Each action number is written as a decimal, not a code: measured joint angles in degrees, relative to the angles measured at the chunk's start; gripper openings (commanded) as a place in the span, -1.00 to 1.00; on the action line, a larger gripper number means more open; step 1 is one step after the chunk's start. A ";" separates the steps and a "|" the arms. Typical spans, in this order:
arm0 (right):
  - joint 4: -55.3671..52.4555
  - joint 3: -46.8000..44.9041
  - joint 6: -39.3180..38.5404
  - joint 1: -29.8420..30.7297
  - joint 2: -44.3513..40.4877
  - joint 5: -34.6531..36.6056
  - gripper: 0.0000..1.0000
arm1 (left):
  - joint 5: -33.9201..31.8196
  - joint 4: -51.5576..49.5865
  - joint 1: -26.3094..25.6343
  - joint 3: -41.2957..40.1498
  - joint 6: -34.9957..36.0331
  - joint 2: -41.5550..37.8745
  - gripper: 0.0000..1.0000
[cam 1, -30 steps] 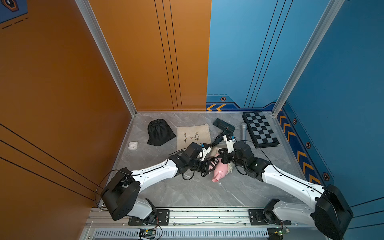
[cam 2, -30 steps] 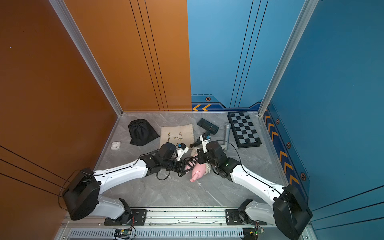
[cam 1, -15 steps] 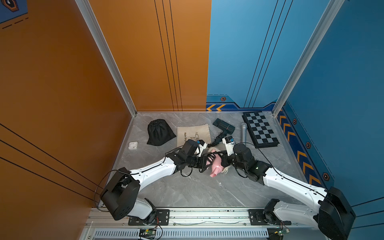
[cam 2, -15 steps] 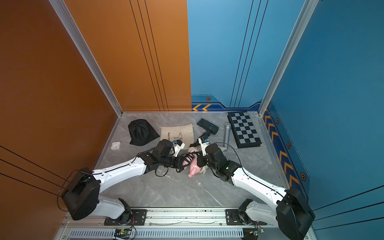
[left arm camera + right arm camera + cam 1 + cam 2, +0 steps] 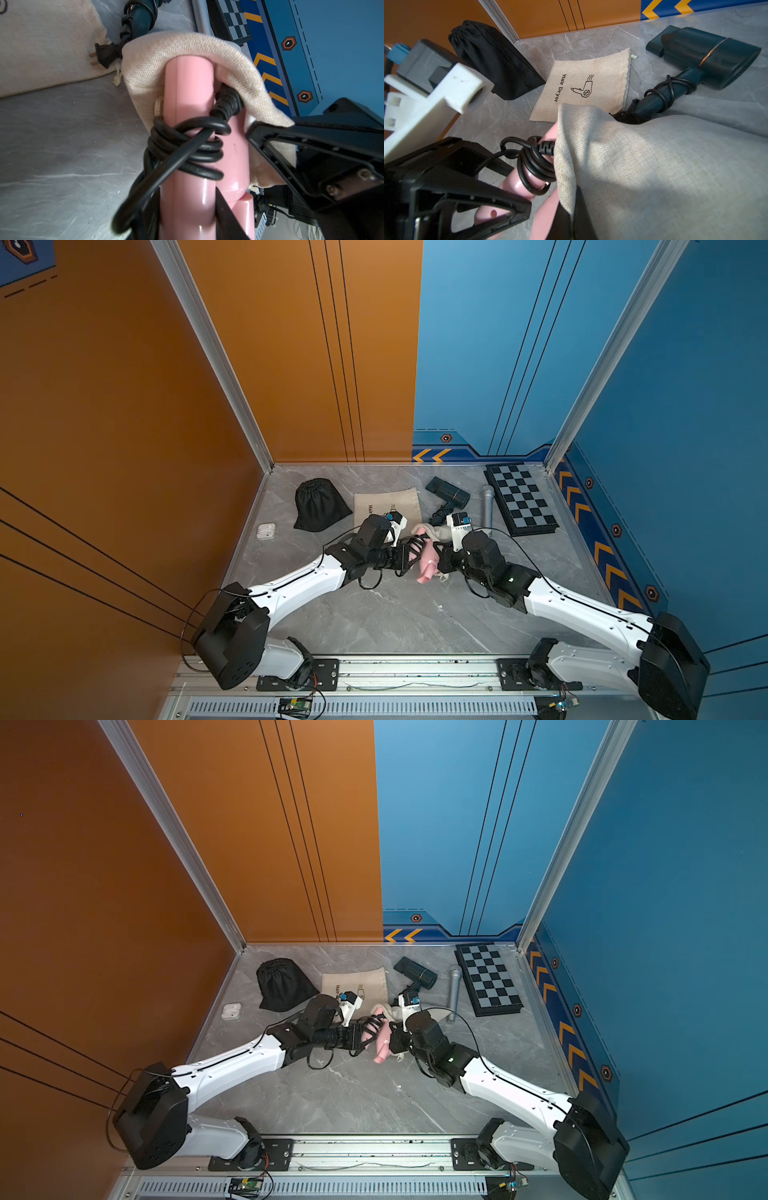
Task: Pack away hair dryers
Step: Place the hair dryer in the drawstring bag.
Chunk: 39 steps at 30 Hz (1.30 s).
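The pink hair dryer (image 5: pixel 187 93) is held up above the middle of the tabletop (image 5: pixel 374 614), between the two arms, with its black cord (image 5: pixel 197 158) wound round it. The left fingers (image 5: pixel 477 193) clamp the pink body from both sides. The right fingers (image 5: pixel 311 126) are pressed together on the rim of a beige cloth bag (image 5: pixel 166 52), whose mouth covers one end of the dryer (the cord wrap and the other end lie outside). Lying on the tabletop behind is a dark hair dryer (image 5: pixel 451 493) with cord wound on its handle. It is between a flat beige bag printed "Hair Dryer" (image 5: pixel 386 506) and a grey microphone (image 5: pixel 487 506). A black drawstring bag (image 5: pixel 318 506) is further left, and a chessboard (image 5: pixel 519 497) is at the right rear.
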 measured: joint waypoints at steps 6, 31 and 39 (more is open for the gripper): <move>-0.52 1.95 2.51 -0.63 2.10 -0.46 -1.00 | -0.24 1.68 -1.86 1.01 -0.76 3.43 -0.91; -0.57 6.10 1.62 -6.88 2.25 -16.76 -1.00 | 5.03 2.16 2.67 5.53 -0.94 2.89 -0.91; 9.75 0.46 9.75 -8.39 -0.74 -16.61 -1.00 | 3.19 2.29 4.48 5.51 -0.59 -0.09 -0.91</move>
